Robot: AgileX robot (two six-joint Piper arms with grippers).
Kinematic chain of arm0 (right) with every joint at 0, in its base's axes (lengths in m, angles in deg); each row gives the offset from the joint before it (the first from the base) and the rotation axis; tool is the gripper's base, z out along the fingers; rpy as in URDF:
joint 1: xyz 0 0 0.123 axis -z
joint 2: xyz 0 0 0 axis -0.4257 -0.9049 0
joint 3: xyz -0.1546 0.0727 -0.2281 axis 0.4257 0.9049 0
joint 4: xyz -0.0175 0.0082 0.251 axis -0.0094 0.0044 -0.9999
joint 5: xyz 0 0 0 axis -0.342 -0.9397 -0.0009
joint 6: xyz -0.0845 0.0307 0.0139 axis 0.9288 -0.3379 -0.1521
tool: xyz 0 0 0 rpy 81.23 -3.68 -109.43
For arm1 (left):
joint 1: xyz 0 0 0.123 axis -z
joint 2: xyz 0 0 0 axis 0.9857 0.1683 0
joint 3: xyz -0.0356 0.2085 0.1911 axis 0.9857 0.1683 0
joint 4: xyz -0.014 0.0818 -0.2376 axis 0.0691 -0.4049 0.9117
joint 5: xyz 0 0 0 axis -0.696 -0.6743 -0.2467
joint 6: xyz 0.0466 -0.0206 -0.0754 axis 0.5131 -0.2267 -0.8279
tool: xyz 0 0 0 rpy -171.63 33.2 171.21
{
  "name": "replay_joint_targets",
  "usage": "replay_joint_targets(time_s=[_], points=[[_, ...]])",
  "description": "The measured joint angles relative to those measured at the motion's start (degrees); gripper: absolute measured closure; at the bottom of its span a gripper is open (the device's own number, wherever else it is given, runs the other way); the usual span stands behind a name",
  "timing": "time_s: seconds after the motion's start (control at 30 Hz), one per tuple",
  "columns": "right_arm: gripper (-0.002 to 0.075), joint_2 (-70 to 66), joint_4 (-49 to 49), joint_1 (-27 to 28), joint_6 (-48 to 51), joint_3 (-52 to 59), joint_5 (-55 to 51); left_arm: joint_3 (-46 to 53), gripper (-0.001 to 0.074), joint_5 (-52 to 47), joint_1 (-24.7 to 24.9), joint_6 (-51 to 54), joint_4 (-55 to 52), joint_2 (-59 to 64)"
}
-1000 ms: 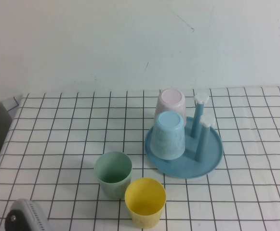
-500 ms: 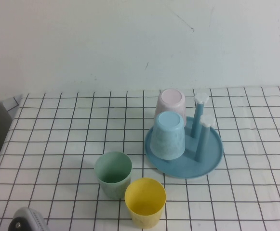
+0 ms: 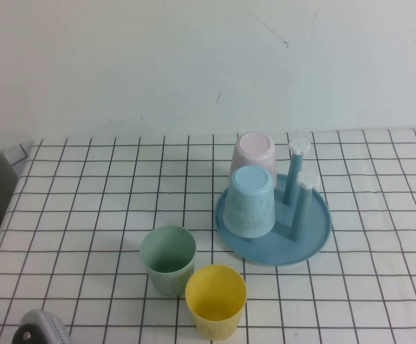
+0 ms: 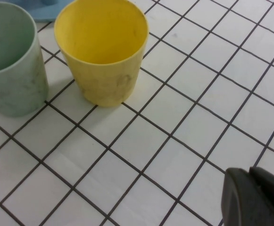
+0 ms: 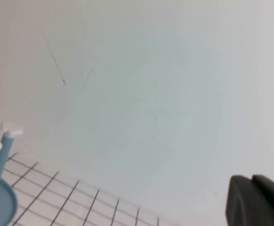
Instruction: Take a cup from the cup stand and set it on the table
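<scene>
The yellow cup (image 3: 215,300) stands upright on the table (image 3: 86,215) at the front, touching nothing, just right of the pale green cup (image 3: 167,259). It also shows in the left wrist view (image 4: 101,47). The blue cup stand (image 3: 315,240) holds a light blue cup (image 3: 250,201) and a pink cup (image 3: 253,157) upside down, with two bare pegs (image 3: 303,204). My left gripper (image 4: 251,173) is shut and empty, low over the cloth, apart from the yellow cup. My right gripper (image 5: 253,181) is shut and empty, facing the wall.
A grey part of my left arm (image 3: 41,328) shows at the front left corner. The white wall (image 3: 208,64) rises behind the table. The table's left edge (image 3: 0,179) drops off at the far left. Two pegs of the stand (image 5: 2,150) show in the right wrist view.
My left arm has drawn back toward the front left corner and shows less in the high view. The cups and the stand have not moved.
</scene>
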Motion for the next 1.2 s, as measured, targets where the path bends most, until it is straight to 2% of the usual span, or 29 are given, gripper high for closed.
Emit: replay_joint_targets(time_s=[0.07,0.17,0.27,0.37,0.43,0.6,0.9,1.2], points=[[0.0727,0.03,0.45,0.0,-1.87,3.88,2.0,0.0,0.0736,-0.02,0.0,0.0,0.0,0.0],[0.0727,0.1,10.13,0.66,-14.94,9.37,2.06,0.0,0.0737,-0.12,0.0,0.0,0.0,0.0],[0.0727,2.13,24.87,1.07,-33.92,10.92,-5.2,0.0,0.0737,-0.12,0.0,0.0,0.0,0.0],[0.0727,3.08,32.98,1.14,-43.14,11.01,-13.93,0.0,0.0737,-0.12,0.0,0.0,0.0,0.0],[0.0727,3.18,35.22,1.27,-45.73,11.01,-17.23,0.0,0.0737,-0.12,0.0,0.0,0.0,0.0],[0.0727,3.41,38.05,2.13,-49.16,10.89,-18.07,0.0,0.0737,-0.12,0.0,0.0,0.0,0.0],[0.0727,3.41,38.69,2.13,-49.39,10.89,-18.07,0.0,0.0737,-0.46,0.0,0.0,0.0,0.0],[0.0727,3.41,37.63,-0.08,-49.39,10.89,-17.96,0.0,0.0737,-0.5,0.0,0.0,0.0,0.0]])
